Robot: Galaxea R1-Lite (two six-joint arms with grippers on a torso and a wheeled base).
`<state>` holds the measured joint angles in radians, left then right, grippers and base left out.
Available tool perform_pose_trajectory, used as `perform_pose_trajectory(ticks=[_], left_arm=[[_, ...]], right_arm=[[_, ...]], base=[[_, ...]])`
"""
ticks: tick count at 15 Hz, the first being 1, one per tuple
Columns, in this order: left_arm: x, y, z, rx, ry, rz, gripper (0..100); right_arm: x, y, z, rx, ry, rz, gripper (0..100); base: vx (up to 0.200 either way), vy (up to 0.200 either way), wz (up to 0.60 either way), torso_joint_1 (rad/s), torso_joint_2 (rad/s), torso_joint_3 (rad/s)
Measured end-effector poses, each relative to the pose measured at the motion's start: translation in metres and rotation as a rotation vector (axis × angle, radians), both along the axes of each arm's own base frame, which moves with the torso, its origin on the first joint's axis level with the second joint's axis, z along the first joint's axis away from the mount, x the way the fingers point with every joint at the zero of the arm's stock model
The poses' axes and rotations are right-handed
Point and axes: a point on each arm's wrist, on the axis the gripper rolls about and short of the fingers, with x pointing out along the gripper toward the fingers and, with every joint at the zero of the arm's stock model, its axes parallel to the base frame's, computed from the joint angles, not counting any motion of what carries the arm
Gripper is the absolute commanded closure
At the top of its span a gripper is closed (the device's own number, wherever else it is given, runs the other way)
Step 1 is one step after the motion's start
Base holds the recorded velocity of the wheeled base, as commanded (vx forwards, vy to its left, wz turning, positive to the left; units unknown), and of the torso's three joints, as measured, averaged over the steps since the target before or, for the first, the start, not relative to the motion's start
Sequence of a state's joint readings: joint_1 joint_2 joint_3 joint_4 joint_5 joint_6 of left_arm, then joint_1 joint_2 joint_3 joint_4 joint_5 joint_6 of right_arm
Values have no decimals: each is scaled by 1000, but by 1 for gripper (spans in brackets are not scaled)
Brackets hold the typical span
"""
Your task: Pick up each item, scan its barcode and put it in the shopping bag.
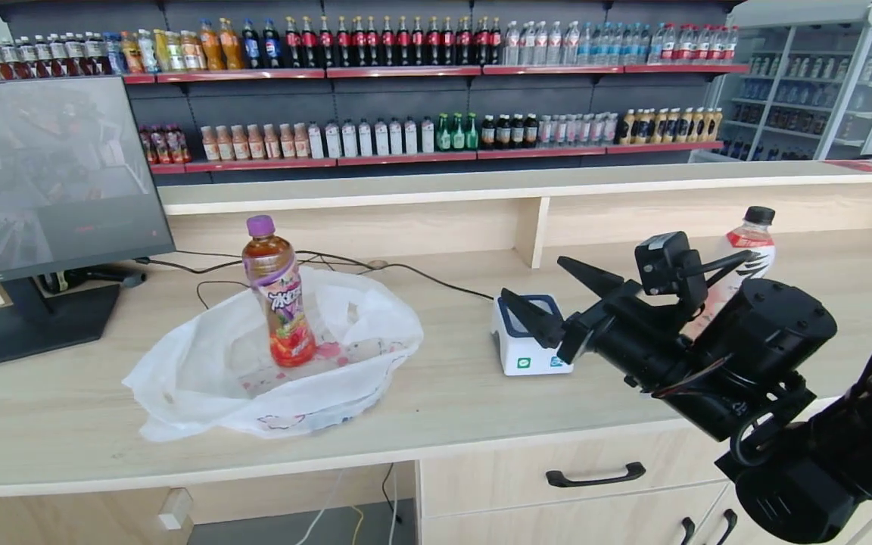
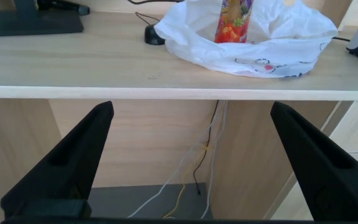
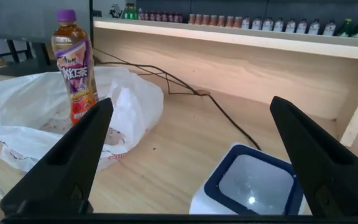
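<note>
In the head view, one shopping bag [image 1: 201,378] lies open on the wooden counter [image 1: 466,393], left of the middle. Its front rim is near the counter's front edge. One tea bottle [image 1: 278,295] stands inside the bag. Its long axis is vertical and its purple cap points up. One scanner [image 1: 523,348] sits to the right of the bag, with a strip of bare counter between them. One white bottle [image 1: 754,242] with a black cap stands upright farther right and farther back, partly hidden by the right arm. That makes two bottles on the counter. The right gripper [image 1: 532,276] hangs over the scanner and points toward the bag. Its fingers are spread wide and hold nothing. A monitor [image 1: 42,174] stands at the left end of the counter.

In the left wrist view, the left gripper [image 2: 191,109] is in front of the counter's front edge and lower than its top. Its fingers are far apart and empty. The bag with the tea bottle is above, close to the edge.

In the right wrist view, the scanner's window faces up, near one finger. The tea bottle is upright in the bag beyond it. A dark cable [image 3: 191,87] crosses the free counter behind them.
</note>
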<state>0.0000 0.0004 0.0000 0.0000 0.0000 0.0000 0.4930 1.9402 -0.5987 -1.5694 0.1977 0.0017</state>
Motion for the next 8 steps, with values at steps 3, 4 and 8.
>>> perform_pose_trajectory(ticks=[3,4,8], left_arm=[[0,0,0,0,0,0,0],[0,0,0,0,0,0,0],[0,0,0,0,0,0,0]], right_arm=[[1,-1,1,1,-4,-3,0],[0,-1,0,-1,0,-3,0],[0,-6,-1,-5,7,-19,0]], base=[[0,-200,0,4,2,2],[0,-200,0,7,2,-2],[0,-200,0,-1,4,1]])
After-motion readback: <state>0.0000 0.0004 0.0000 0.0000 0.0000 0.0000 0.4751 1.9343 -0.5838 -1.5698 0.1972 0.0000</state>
